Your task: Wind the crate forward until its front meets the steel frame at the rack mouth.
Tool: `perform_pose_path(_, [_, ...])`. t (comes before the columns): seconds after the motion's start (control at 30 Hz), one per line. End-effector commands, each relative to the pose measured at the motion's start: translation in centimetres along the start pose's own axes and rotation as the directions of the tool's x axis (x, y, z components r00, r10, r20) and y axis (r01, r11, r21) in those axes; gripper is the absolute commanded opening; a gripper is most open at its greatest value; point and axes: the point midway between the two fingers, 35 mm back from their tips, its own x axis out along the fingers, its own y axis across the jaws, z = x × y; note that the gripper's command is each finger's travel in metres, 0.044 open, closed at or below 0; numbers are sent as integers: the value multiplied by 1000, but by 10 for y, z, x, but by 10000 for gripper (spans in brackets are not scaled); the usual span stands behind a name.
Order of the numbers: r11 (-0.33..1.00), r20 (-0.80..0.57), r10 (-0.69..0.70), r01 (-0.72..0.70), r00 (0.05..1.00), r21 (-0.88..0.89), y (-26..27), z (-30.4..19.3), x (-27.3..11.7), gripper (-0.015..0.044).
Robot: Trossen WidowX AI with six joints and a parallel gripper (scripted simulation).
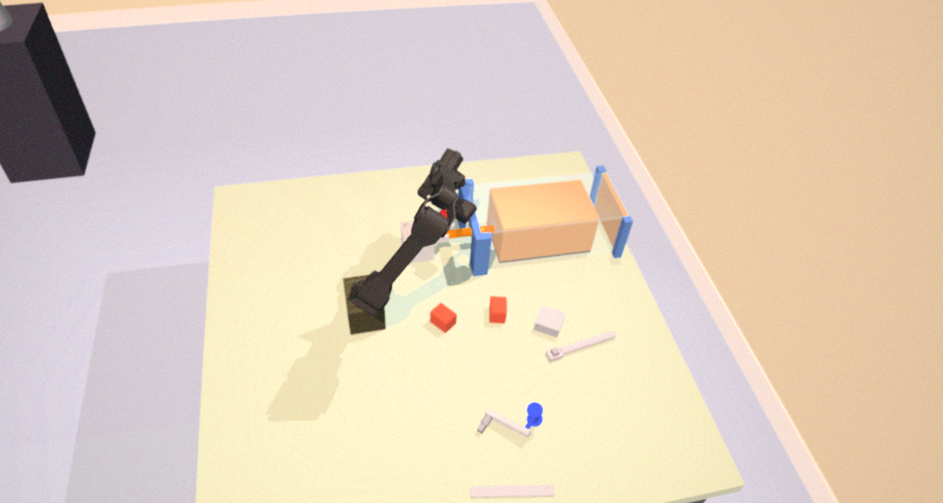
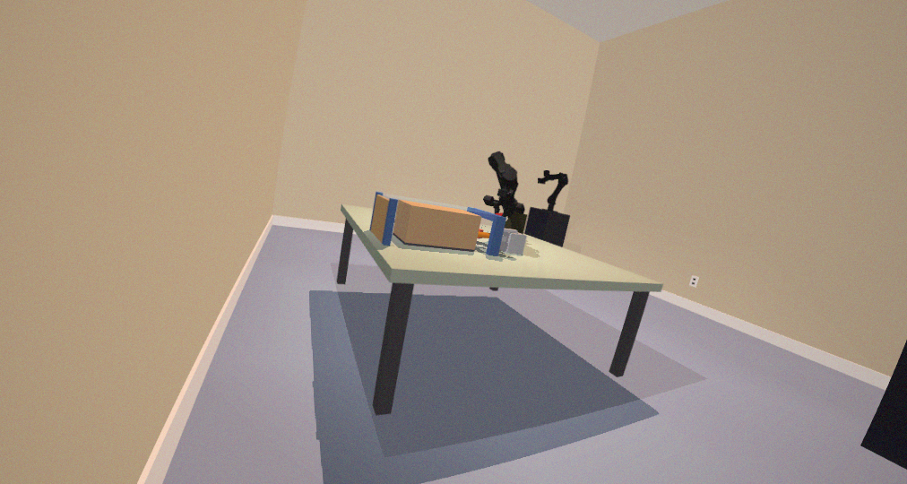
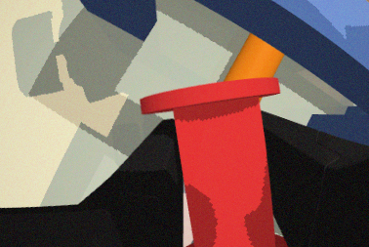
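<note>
The black gripper [image 1: 457, 215] [image 2: 499, 210] [image 3: 208, 125] is clenched on an upright red flanged handle grip [image 1: 444, 213] [image 2: 500, 214] [image 3: 225, 165], beside the pale grey winch [image 1: 424, 248] [image 2: 517, 244]; key seating cannot be confirmed. The orange strap [image 1: 459, 233] [image 2: 484, 234] [image 3: 256, 58] passes the blue steel frame [image 1: 480, 255] [image 2: 498, 239] [image 3: 293, 23]. Beyond, the orange-brown box-shaped crate [image 1: 542, 204] [image 2: 437, 227] sits flat, slightly short of the frame: winding and release remain. Two red blocks [image 1: 443, 318] and a blue-knobbed metal crank [image 1: 508, 422] lie aside, apparently unobstructive.
</note>
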Motion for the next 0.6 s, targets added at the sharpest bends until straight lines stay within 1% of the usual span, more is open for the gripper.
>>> perform_pose_path(0.0, [1000, 10, 31, -31, 999, 1, 16, 5, 2, 0])
perform_pose_path(0.57, [999, 11, 32, -32, 999, 1, 32, 10, 4, 0])
